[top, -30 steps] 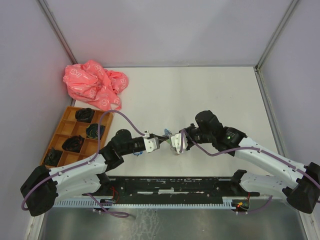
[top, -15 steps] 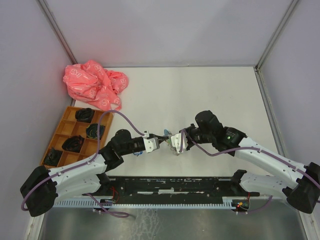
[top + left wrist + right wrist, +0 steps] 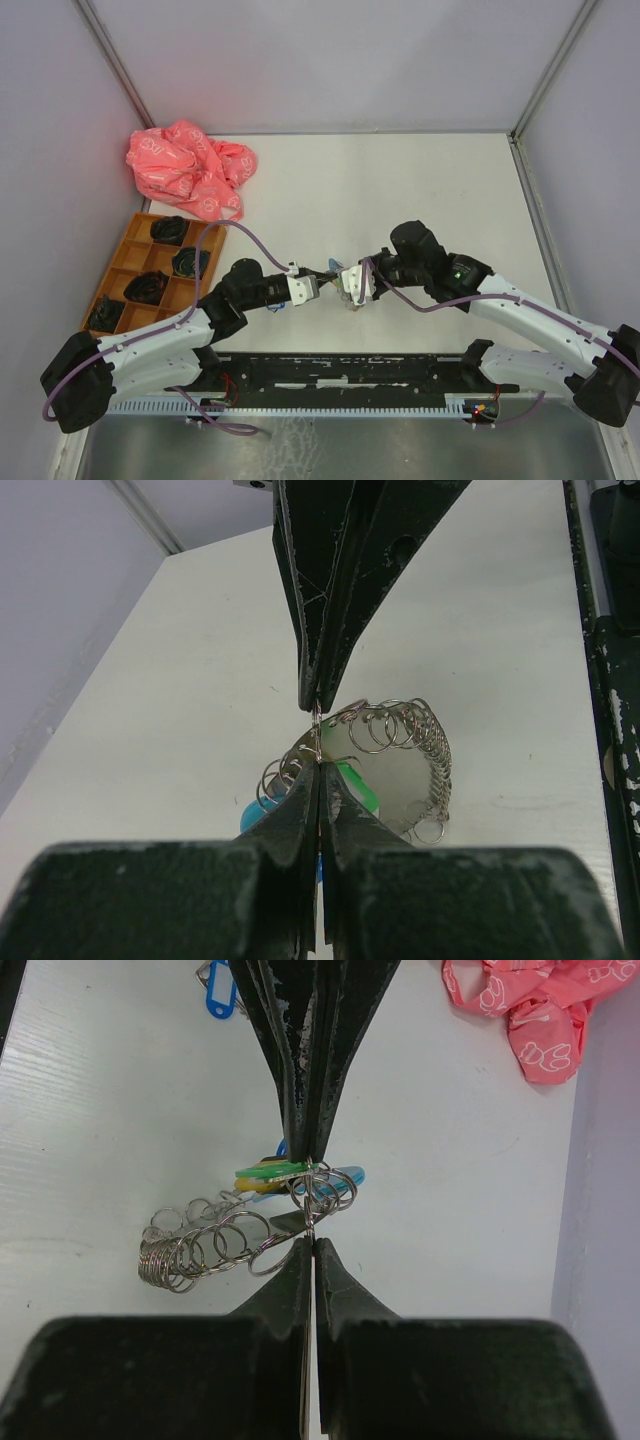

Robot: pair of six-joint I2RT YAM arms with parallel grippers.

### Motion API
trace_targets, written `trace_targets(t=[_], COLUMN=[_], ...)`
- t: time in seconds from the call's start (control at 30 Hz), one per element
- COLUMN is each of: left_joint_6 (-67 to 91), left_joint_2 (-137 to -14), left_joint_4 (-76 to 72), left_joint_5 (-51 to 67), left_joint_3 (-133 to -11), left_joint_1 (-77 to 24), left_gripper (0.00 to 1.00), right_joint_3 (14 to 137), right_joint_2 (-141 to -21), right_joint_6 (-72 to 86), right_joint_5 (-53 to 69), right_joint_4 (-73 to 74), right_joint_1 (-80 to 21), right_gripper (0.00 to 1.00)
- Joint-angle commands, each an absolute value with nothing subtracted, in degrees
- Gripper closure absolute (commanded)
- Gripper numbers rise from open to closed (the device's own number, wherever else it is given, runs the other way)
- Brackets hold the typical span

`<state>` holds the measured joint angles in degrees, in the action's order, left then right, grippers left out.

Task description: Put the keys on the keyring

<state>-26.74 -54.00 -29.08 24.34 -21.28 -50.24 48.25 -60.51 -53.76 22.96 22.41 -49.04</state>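
Left end effector point(image 3: 318, 770) and right end effector point(image 3: 312, 1248) meet tip to tip, both pinched shut on the keyring point(image 3: 215, 1245) at frame centre; green, yellow, blue-tagged keys point(image 3: 285, 1172) bunch right there.

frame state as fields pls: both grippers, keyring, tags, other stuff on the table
left gripper: shut, fingers pinching a thin metal ring
right gripper: shut, pinching apparently the same ring from the opposite side
keyring: chain of linked metal rings trailing from the pinch
key tags: green, yellow and blue, bunched at the pinch
loose blue tag: on the table, apart from the bunch
pink bag: far-left corner
orange tray: left edge, dark items in compartments
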Motion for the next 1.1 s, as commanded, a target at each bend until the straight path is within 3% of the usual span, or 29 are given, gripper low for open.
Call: trace_targets(t=[0.0,1.07], left_joint_6=[-29.0,-28.2], left_joint_2=[-54.1,-55.4], left_joint_4=[-30.8,-33.6], left_joint_5=[25.6,26.3], left_joint_3=[-23.7,-24.3], left_joint_1=[-50.4,-50.4], left_gripper=[0.97,0.97], right_joint_3=[51.4,53.1], right_joint_2=[-60.2,-61.9], right_joint_6=[-52.7,-52.0], right_joint_5=[23.0,25.9], right_joint_4=[20.0,21.6], right_joint_1=[-49.4,-50.1], right_gripper=[0.99,0.99])
